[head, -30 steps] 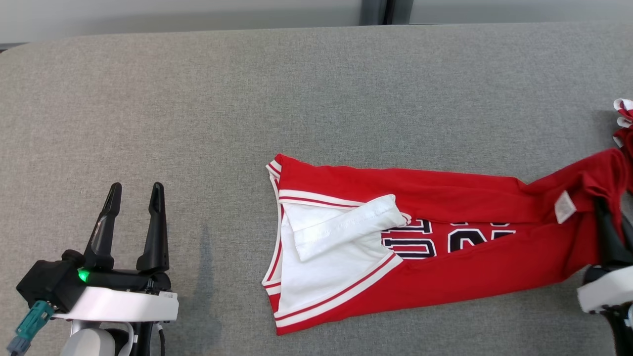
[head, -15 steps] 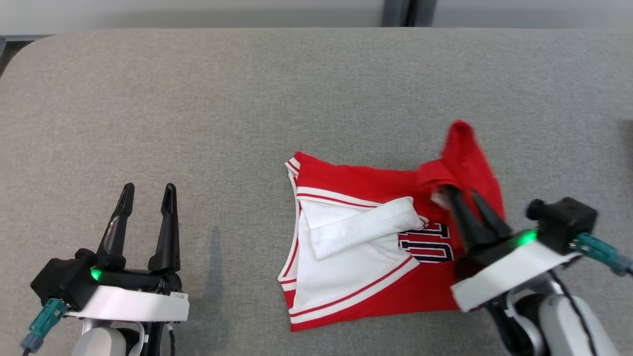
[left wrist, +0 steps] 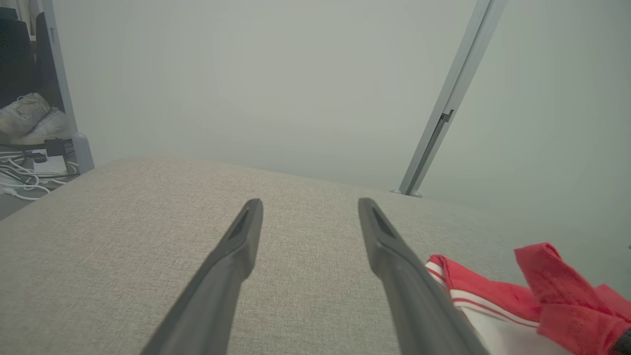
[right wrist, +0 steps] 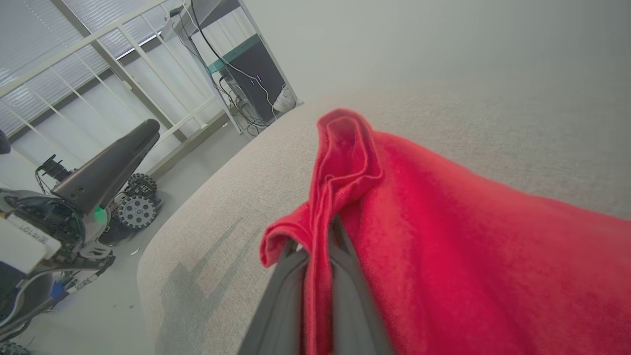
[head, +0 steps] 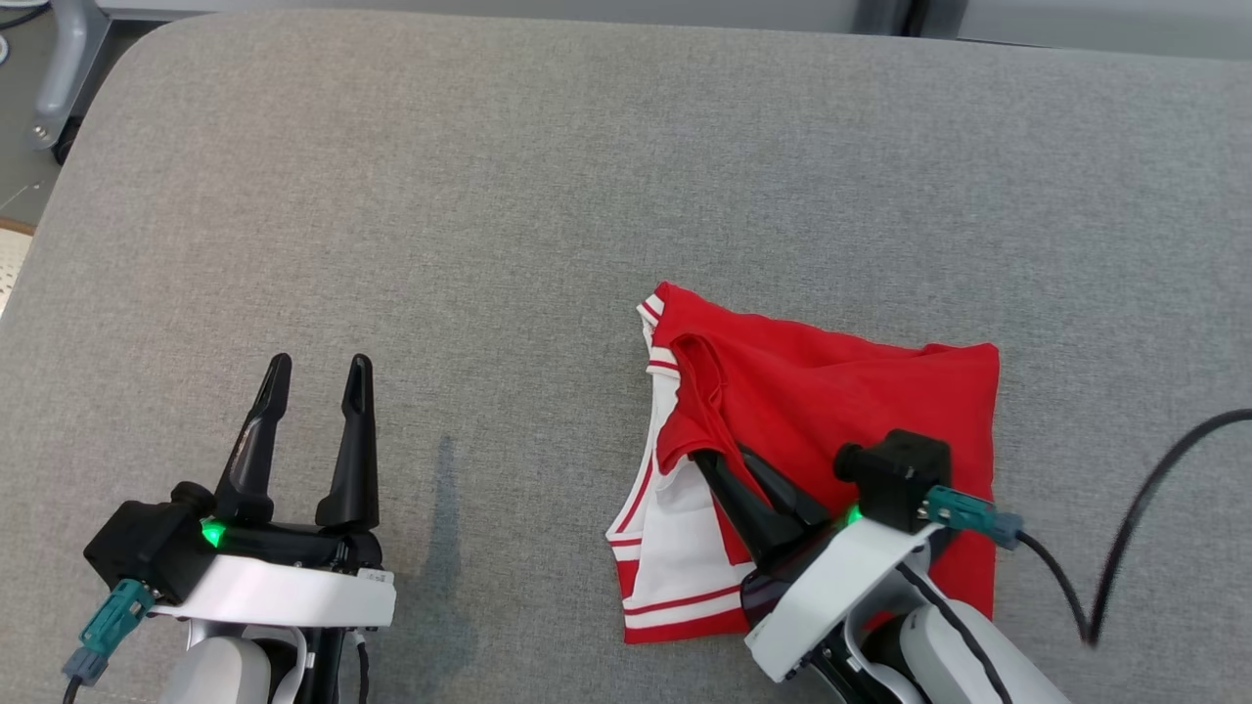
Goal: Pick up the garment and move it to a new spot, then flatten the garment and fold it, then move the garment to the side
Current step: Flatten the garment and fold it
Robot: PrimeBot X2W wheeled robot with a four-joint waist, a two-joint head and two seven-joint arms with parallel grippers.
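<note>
Soft red jersey (head: pixel 851 391) with white striped trim, folded into a rough square on the grey woven desk (head: pixel 391 196), right of centre. Right fingers (head: pixel 738 504) clenched on a bunched red edge, now drawn leftward over the dark lettering seen earlier. Left fingers (head: pixel 354 440) spread apart, empty, well left of the jersey.

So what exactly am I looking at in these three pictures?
It is a two-armed robot folding laundry. One picture comes from a camera on its head, looking down on a grey fabric-covered table. The other two come from cameras on its wrists, one per arm. The left arm's two long dark fingers stand open, holding nothing. The right arm's fingers are pinched shut on an edge of the red and white sports jersey, which lies doubled over on the table.
</note>
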